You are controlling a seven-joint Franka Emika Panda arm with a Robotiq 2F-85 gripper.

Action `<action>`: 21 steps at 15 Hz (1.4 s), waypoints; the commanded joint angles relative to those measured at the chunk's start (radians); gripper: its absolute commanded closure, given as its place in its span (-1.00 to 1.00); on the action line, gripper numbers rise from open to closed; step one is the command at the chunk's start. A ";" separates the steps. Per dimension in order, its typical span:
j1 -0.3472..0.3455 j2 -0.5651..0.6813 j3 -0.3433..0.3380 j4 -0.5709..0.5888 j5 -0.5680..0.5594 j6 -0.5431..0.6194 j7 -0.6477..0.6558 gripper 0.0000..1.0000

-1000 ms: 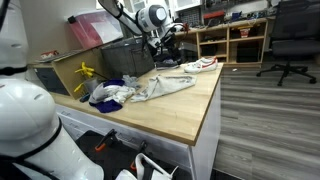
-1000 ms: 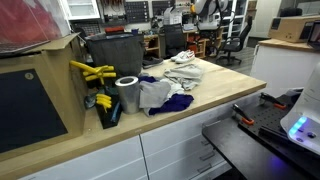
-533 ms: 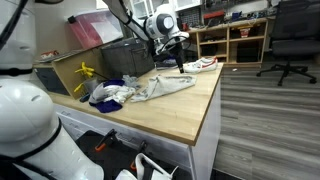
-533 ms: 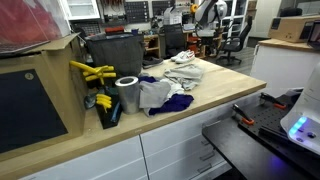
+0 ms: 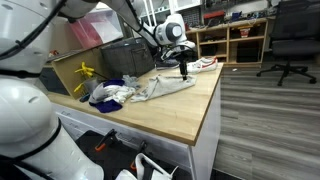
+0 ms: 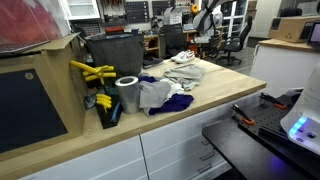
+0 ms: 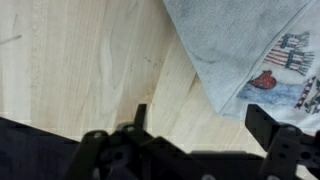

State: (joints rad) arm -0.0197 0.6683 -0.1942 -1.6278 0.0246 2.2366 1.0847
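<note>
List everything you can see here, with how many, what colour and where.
workbench top: one, pale wood, beneath everything
printed cloth: one, grey-white with red and blue print, far end, partly under the tool
clothes heap: one, white, grey and blue, mid-bench
silvery roll: one, silver, upright beside the heap
yellow hand tools: at least two, yellow, near the roll
dark bin: one, dark grey, behind the heap
office chairs: at least two, black, on the floor
tool: one, black, open, above the cloth's edge
</note>
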 commanded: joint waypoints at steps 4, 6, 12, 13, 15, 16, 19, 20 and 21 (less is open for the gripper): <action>-0.009 0.051 0.010 0.049 0.039 -0.001 0.009 -1.00; -0.007 0.053 0.015 0.047 0.040 0.013 0.004 -1.00; 0.008 0.088 0.030 0.046 0.031 0.062 -0.007 -0.50; 0.013 0.092 0.034 0.042 0.031 0.073 -0.009 -0.47; 0.024 0.079 0.046 0.010 0.035 0.112 -0.016 -0.17; 0.030 0.068 0.054 -0.008 0.039 0.129 -0.019 -0.02; 0.043 0.043 0.075 -0.046 0.045 0.159 -0.031 0.45; 0.049 0.038 0.079 -0.057 0.043 0.167 -0.034 0.59; 0.052 0.040 0.081 -0.061 0.042 0.172 -0.036 0.72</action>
State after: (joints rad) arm 0.0216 0.7551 -0.1196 -1.6228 0.0446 2.3753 1.0816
